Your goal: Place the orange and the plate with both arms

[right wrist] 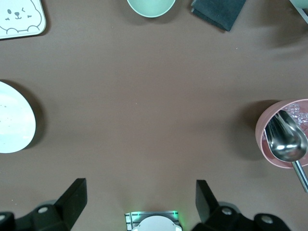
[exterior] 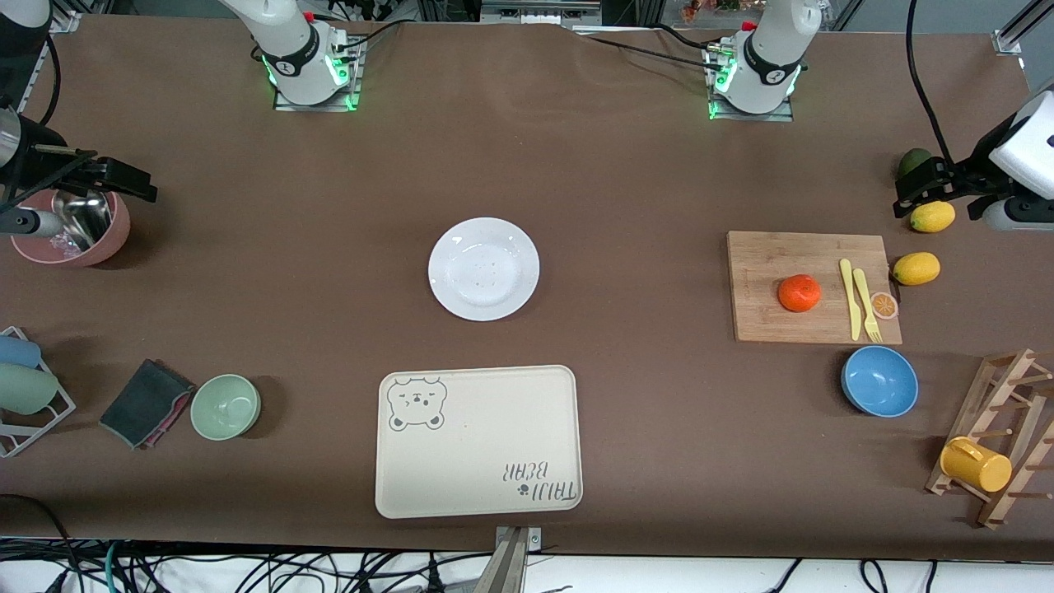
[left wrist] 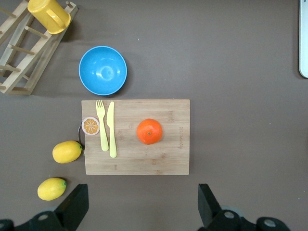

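While both wide claws [left wrist: 139,209] [right wrist: 139,207] hang empty, the plate [right wrist: 12,118] shows half cut off.

Bright reddish-orange orange [exterior: 799,293], glossy white speckled plate [exterior: 483,268], beige bear-print tray [exterior: 478,442], brown worktop [exterior: 626,181].

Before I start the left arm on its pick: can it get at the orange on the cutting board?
Probably yes. The orange sits alone on the cutting board, apart from the fork, knife and citrus slice, and the open left gripper holds nothing.
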{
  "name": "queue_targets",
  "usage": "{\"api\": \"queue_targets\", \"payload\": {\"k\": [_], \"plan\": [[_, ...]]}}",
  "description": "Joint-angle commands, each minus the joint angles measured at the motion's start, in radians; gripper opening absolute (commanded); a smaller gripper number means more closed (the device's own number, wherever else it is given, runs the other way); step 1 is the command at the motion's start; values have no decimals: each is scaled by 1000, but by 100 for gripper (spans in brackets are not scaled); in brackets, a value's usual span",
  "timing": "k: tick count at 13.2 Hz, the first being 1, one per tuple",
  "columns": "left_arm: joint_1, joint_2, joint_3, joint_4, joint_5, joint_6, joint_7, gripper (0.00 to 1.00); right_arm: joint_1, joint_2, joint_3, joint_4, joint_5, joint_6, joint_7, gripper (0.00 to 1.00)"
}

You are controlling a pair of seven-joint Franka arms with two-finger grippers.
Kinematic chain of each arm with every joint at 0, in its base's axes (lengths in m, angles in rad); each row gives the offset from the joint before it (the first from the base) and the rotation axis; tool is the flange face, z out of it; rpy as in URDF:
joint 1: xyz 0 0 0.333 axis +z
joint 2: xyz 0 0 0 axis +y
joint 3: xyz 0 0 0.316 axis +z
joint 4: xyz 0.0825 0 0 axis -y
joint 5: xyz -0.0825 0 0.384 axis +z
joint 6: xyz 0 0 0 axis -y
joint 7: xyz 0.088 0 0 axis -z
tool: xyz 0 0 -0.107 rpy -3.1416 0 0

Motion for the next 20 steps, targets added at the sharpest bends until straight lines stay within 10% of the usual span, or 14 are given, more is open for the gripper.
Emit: {"api": "queue_targets", "payload": {"k": [1, 10, 14, 20], "plan": [[18, 1, -1, -4, 1, 2, 22, 100, -4, -12, 0, -11, 14, -7, 7, 100], [24, 251, -3, 1, -1, 15, 25, 100, -4, -12, 0, -11, 14, -7, 7, 100], [32, 368, -4, -30, 13, 213, 25, 100, -4, -12, 0, -11, 14, -7, 5, 100], [49, 362, -7, -358, 12, 625, 66, 100, -4, -12, 0, -11, 14, -7, 4, 100]]}}
